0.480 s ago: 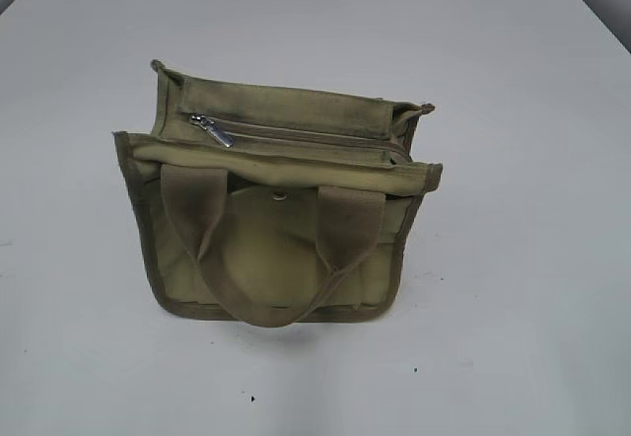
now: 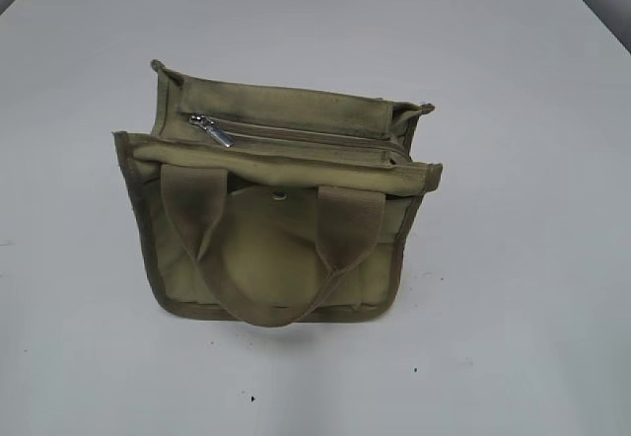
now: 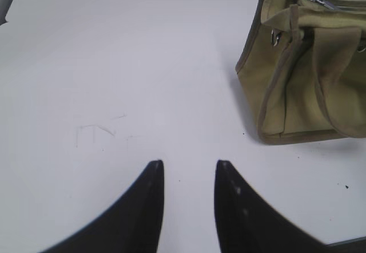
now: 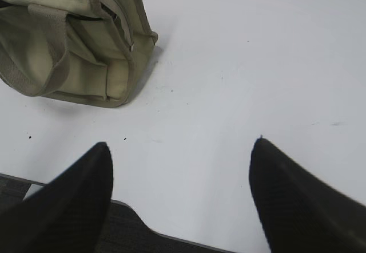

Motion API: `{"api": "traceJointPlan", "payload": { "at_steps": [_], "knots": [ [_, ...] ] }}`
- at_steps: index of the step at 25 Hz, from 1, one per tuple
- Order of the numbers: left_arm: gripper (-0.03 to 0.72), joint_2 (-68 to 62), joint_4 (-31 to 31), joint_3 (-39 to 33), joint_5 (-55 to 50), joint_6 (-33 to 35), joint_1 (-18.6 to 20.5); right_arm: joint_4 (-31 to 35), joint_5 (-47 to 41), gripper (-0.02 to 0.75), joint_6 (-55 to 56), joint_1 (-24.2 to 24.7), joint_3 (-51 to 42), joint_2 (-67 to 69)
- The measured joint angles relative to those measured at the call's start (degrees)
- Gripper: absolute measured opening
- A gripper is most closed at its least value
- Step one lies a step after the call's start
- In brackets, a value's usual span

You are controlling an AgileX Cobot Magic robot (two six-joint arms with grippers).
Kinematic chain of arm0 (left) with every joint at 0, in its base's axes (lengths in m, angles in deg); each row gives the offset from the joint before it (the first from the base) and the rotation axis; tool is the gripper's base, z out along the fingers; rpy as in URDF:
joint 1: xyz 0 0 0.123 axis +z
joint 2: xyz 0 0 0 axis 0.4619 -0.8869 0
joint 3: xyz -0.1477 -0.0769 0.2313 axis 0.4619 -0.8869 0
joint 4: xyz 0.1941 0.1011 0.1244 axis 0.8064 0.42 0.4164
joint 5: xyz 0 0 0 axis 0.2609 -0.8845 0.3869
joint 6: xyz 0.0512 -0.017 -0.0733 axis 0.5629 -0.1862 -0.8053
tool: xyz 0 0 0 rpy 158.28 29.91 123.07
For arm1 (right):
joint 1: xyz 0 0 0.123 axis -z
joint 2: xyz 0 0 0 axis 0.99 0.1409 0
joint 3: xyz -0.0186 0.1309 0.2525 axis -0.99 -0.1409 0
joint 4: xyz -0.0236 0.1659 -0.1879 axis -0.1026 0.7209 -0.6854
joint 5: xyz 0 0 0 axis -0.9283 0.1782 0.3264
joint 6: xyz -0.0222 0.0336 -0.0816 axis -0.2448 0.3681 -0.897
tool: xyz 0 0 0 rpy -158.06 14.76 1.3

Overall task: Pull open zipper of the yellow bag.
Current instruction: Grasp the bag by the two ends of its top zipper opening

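Zipper (image 2: pixel 296 132) ran along the top of the yellow bag (image 2: pixel 276 209), closed from what I could see, its silver pull tab (image 2: pixel 213 131) lying at the left end in the exterior view. The bag stood upright near the middle of the white table (image 2: pixel 513 288), its webbing handles (image 2: pixel 266 258) drooping down the front. The left gripper (image 3: pixel 189 170) hung well above the table, near the bag, jaws parted a little and holding nothing. The right gripper (image 4: pixel 182 150) hovered likewise, jaws spread wide and empty.
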Motion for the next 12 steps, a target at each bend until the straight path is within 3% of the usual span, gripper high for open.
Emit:
{"api": "traceJointPlan", "payload": {
  "at_steps": [12],
  "knots": [
    [0.238,0.0,0.0,0.0,0.0,0.0,0.0,0.0,0.0,0.575,0.0,0.0,0.0,0.0]
  ]
}}
